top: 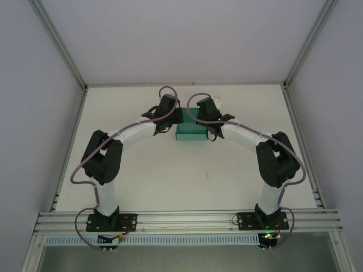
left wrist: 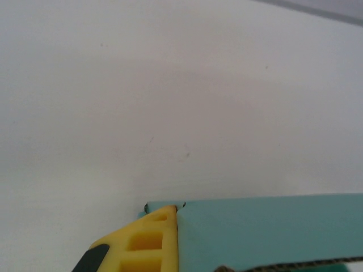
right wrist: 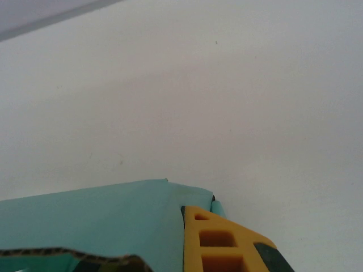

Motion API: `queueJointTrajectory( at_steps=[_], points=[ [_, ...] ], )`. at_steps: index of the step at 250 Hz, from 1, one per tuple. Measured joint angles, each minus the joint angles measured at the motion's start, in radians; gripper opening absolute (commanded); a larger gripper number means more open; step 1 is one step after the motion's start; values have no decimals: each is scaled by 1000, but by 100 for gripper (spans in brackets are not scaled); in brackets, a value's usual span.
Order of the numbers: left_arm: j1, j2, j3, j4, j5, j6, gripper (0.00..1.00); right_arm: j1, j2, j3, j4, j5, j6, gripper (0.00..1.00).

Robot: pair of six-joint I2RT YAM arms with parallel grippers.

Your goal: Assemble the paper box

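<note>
Near the surface's (top: 170, 181) far edge, the left gripper (top: 172, 121) and right gripper (top: 207, 122), both closed (grip unclear), flank the paper box (top: 190, 134); press its 2 ends evenly.

The left arm (top: 105, 158) and right arm (top: 275, 161), white-shelled with black joints, rise from their bases at the near edge. They bow outward at the elbows and converge toward the far centre, wrists close together and pitched downward. The left end effector (top: 170, 120) is closed: its one visible yellow finger (left wrist: 148, 245), lattice-moulded, lies flat against the left end wall of the teal-green thin cardboard paper box (top: 190, 134), and the mating finger is hidden behind that wall. The right end effector (top: 211, 127) is likewise closed, its visible yellow finger (right wrist: 218, 243) flat against the opposite end wall and its mate hidden.
</note>
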Motion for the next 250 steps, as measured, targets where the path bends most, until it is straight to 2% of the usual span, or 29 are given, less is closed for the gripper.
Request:
queueJointTrajectory(
  at_steps=[51,85,115,133,150,171,191,250],
  points=[
    [-34,-50,-122,68,-29,7,11,15,-15,-94,66,24,7,3],
    [-47,-88,-167,69,-21,5,21,25,-43,-156,129,46,7,3],
    [-50,-103,-193,53,-15,-7,38,34,-71,-211,180,66,6,3],
    [-50,-114,-196,33,-15,-14,44,40,-87,-240,203,79,6,3],
    [-50,-136,-201,20,-10,-25,60,48,-96,-263,227,92,5,3],
    [-50,-174,-215,5,6,-31,75,58,-103,-288,261,108,-4,3],
    [-50,-215,-227,-8,20,-57,99,69,-113,-321,303,127,-15,3],
    [-31,-307,-229,-88,43,-143,100,101,-125,-393,416,168,-59,5]
  ],
)
